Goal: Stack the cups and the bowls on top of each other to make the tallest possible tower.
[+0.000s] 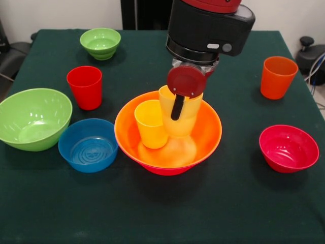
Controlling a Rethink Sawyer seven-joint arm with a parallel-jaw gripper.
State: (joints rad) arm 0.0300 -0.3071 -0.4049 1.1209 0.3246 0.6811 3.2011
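Note:
A large orange bowl sits at the table's middle, with a pink-red edge showing under its base. One yellow cup stands upright inside it, a shorter-looking one on the left, and my gripper holds another above the bowl just right of it. My gripper comes down from above right at the rim of the right-hand yellow cup and covers part of its front. Around the bowl stand a red cup, an orange cup, a small green bowl, a bigger green bowl, a blue bowl and a small red bowl.
The blue bowl touches the bigger green bowl and sits close to the orange bowl's left side. The dark green table cloth runs to the edges on all sides. Dark equipment stands past the table's right corner.

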